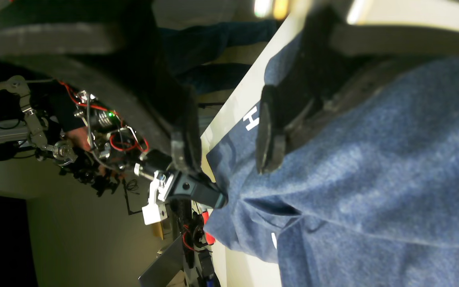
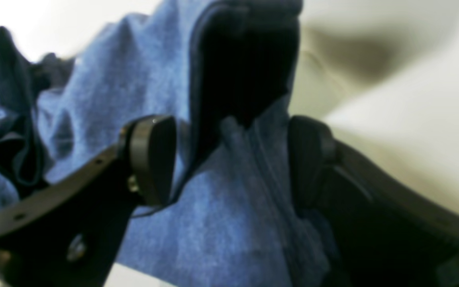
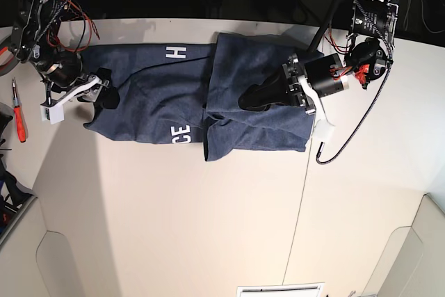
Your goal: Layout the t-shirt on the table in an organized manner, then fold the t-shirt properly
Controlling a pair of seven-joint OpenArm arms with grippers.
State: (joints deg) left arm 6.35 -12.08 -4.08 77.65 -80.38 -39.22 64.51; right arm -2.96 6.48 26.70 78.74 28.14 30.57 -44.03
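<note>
Bare surface: the near half carries nothing; a thin dark seam runs across it on the right.
T-shirt: lies across the far half of the surface, long axis left to right, one end folded over onto the body at right, white lettering showing.
Left gripper: on the scene's right, reaching left over the folded panel; jaws partly open, both fingers clear above the cloth, nothing clamped.
Right gripper: on the scene's left, at the shirt's left edge; jaws fully spread, straddling a raised ridge of fabric, not closed on it.
Key relation: each gripper is at its own end of the long axis; the right is nearer the unfolded edge.
</note>
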